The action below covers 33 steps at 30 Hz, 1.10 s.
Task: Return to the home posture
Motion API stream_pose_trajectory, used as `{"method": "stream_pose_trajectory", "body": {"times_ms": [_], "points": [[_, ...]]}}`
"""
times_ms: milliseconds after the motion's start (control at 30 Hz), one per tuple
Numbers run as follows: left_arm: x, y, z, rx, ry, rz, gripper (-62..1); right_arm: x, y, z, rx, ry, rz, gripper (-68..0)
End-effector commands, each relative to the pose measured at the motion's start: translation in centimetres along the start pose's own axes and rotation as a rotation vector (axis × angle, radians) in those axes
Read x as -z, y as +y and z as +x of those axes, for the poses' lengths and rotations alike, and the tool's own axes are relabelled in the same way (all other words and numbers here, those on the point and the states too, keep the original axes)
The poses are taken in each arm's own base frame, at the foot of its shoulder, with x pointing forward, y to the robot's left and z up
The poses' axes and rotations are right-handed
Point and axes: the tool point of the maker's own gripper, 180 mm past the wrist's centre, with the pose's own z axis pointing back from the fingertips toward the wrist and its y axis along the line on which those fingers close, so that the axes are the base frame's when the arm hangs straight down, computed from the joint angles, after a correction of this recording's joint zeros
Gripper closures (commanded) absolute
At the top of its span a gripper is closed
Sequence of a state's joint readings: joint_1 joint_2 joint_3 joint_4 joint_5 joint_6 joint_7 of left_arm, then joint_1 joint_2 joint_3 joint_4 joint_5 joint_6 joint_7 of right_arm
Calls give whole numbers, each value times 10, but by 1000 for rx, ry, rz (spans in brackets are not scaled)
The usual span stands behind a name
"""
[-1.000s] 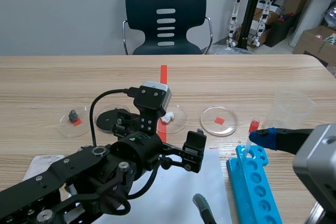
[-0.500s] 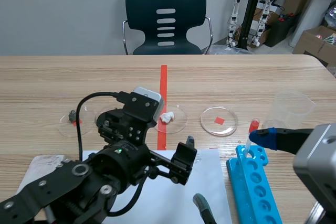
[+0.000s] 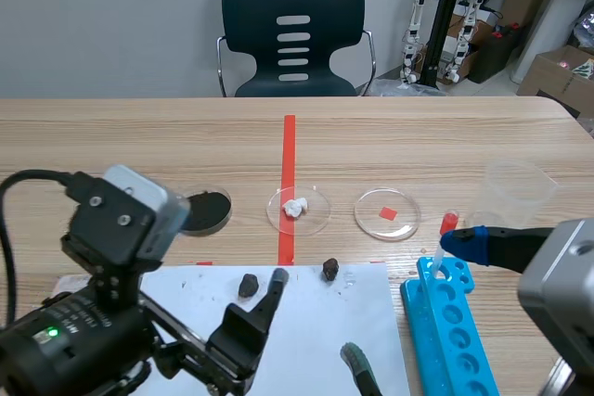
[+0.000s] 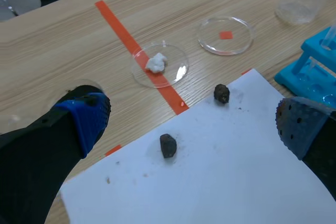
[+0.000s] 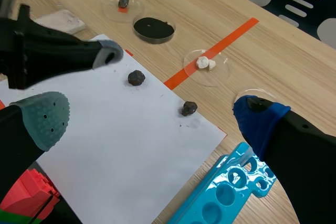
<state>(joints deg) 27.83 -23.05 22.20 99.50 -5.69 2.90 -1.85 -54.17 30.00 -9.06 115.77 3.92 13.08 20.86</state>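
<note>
Left arm (image 3: 93,322) sits low at the near corner of the wooden bench (image 3: 418,136) in our scene view, left jaws spread above the white paper sheet (image 3: 306,322). The right arm (image 3: 557,285) lies low opposite, right jaws spread too, its blue pad (image 3: 469,243) near the blue plastic rack (image 3: 450,331). From the left wrist we see a dark rough lump (image 4: 168,145) on the sheet between the parted pads. From the right wrist we see a second lump (image 5: 189,108) ahead of the wide jaws, near a round clear dish (image 5: 220,74) of white crumbs.

lab: petri dishes (image 3: 387,214), test-tube rack (image 3: 447,336)
</note>
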Motion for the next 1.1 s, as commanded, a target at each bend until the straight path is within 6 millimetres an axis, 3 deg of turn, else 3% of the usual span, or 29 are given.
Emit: {"method": "stream_pose_trajectory", "body": {"times_ms": [0, 267, 667, 1067], "points": [[-8, 4, 6, 9, -23, 25, -623, 1, -3, 11, -3, -36, -8, -679], [-47, 19, 16, 87, -33, 84, -623, 1, -3, 11, -3, -36, -8, -679], [-83, 27, 18, 114, -47, 127, -623, 1, -3, 11, -3, -36, -8, -679], [-97, 44, 8, 141, 7, 196, -623, 1, -3, 11, -3, -36, -8, -679]]}}
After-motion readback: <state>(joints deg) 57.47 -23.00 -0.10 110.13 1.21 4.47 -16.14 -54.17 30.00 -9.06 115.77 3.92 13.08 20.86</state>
